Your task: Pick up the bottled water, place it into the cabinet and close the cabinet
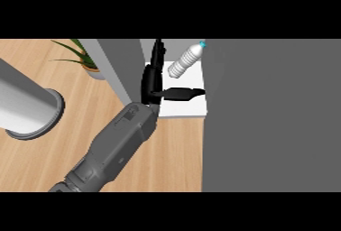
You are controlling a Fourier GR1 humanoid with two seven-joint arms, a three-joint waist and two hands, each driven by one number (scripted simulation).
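Note:
The bottled water (pixel 185 59), clear with a blue cap, lies tilted on the white floor of the cabinet (pixel 183 109), cap towards the far right. My left hand (pixel 153 81) reaches into the cabinet just left of the bottle. It is open, with its fingers straight and pointing away and its thumb stretched out to the right below the bottle. It does not hold the bottle. A broad grey cabinet door (pixel 273 117) fills the right side and hides what is behind it. My right hand does not show.
The cabinet's grey left wall (pixel 120 67) stands right beside my hand. A potted plant (pixel 85 58) sits at the back left. A large grey cylinder on a round base (pixel 26 108) stands at the left on the wooden floor (pixel 66 149).

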